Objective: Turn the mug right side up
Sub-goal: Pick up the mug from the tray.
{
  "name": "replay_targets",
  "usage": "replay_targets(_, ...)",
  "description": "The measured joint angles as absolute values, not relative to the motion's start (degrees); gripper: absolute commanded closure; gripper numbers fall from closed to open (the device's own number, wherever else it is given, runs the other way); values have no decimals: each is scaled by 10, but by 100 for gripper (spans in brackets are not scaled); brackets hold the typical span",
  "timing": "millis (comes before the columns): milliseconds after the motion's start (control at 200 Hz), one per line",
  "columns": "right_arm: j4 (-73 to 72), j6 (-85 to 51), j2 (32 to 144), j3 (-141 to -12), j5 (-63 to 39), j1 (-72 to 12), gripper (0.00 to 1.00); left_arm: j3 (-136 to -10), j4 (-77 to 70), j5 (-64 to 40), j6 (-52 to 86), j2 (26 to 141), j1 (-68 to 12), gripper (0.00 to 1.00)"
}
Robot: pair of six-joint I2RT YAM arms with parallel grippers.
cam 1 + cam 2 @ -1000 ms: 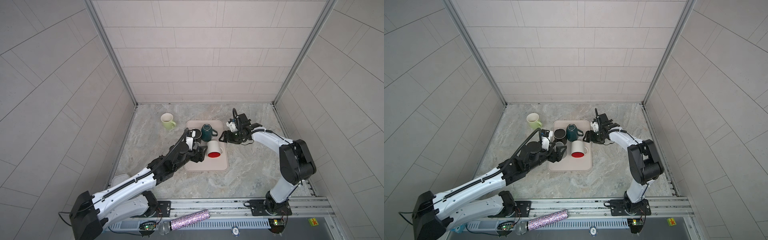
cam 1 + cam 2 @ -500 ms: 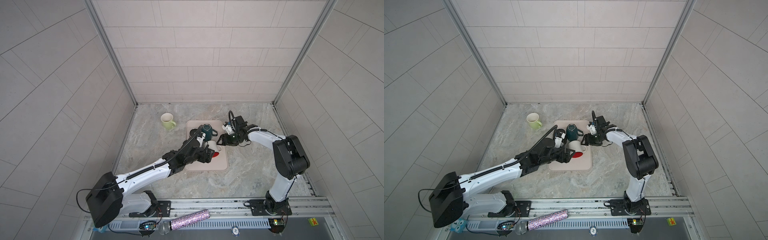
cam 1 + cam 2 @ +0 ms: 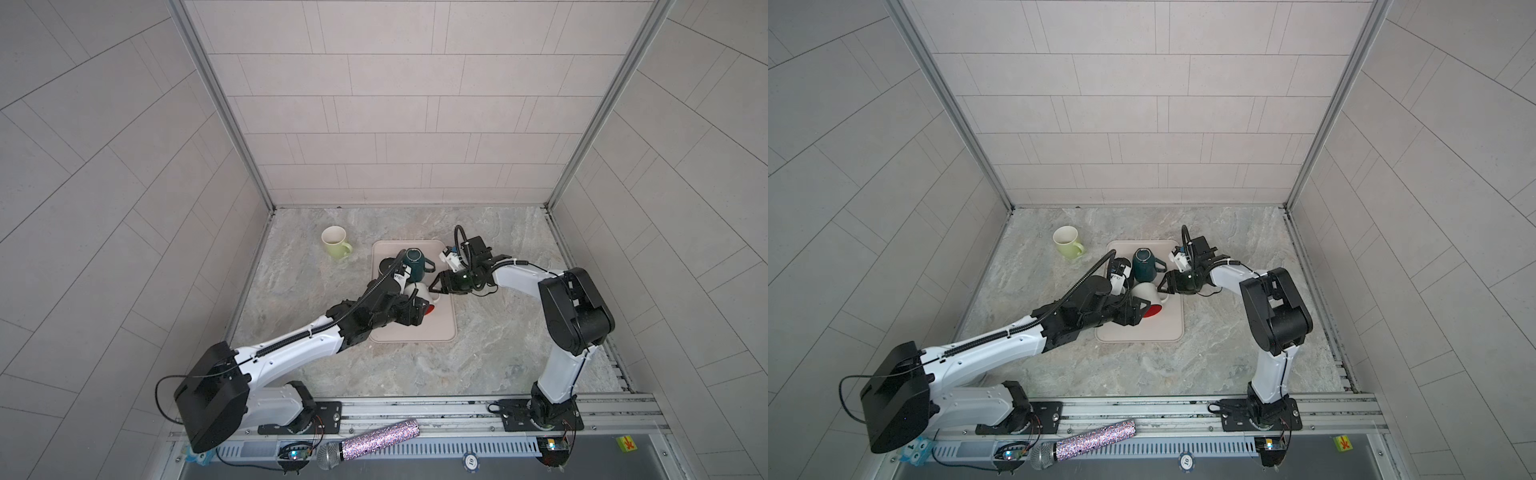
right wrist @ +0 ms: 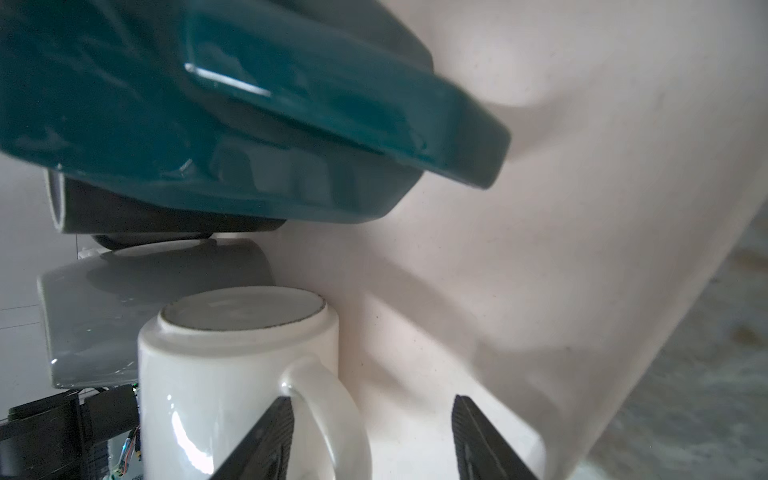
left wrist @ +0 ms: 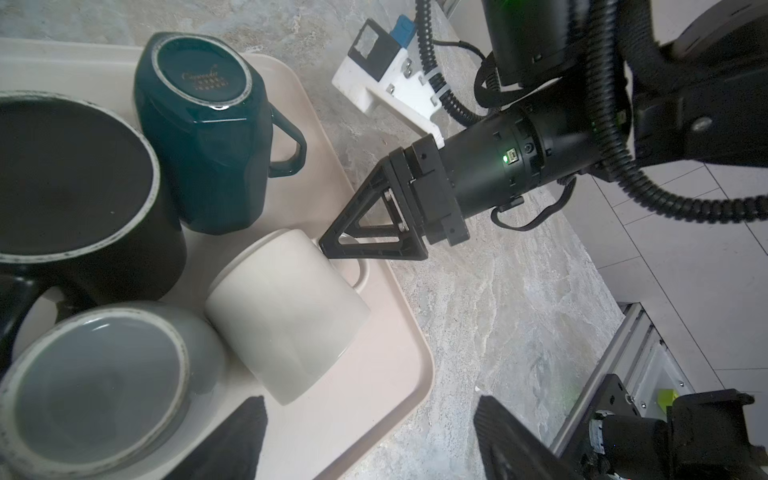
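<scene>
The mug (image 3: 419, 289) is white with a red inside and lies on its side on the beige tray (image 3: 440, 332), mouth toward the front; it also shows as the mug (image 3: 1147, 293) and mug (image 5: 286, 311). My left gripper (image 3: 415, 314) hangs open at the mug's mouth end, fingers apart over the tray edge in the left wrist view (image 5: 370, 415). My right gripper (image 3: 434, 286) is at the base end, open, with the mug's handle (image 4: 328, 399) between its fingers (image 4: 274, 432) and close to one of them. Nothing is gripped.
On the tray, close behind the white mug, stand an upside-down teal mug (image 5: 203, 137) and a black mug (image 5: 70, 187), and a grey mug (image 5: 95, 386) stands to its left. A pale green mug (image 3: 334, 243) stands upright on the stone floor left of the tray. Tiled walls enclose three sides.
My left arm has reached forward to the white mug's mouth end. My right gripper has come down from beside the teal mug to the white mug's handle, and its jaws have narrowed.
</scene>
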State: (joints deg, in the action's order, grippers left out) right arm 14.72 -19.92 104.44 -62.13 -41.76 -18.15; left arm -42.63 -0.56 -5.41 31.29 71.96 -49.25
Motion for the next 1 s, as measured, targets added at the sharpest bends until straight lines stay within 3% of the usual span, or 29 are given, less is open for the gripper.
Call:
replay_targets(105,133,-206,1047,-621,-430,-185,45,-426,-5,-51,313,720,-493,15)
replay_targets(200,124,-211,1048,-621,-439,-188,60,-426,-5,-49,313,720,-493,15)
replay_targets(290,117,-215,1048,-621,-447,-190,63,-426,-5,-47,314,720,-493,15)
replay_targets(505,118,-217,1048,-618,-459,-190,80,-426,-5,-44,315,720,-493,15)
replay_targets(615,122,-218,1048,-613,-463,-191,82,-426,-5,-43,315,720,-493,15)
replay_targets(696,123,-222,1047,-611,-462,-191,92,-426,-5,-42,315,720,-493,15)
replay_targets(861,129,-232,1046,-607,-461,-191,100,-426,-6,-40,315,720,-493,15)
replay_targets(1001,136,-254,1039,-605,-461,-191,100,-426,-6,-40,315,720,-493,15)
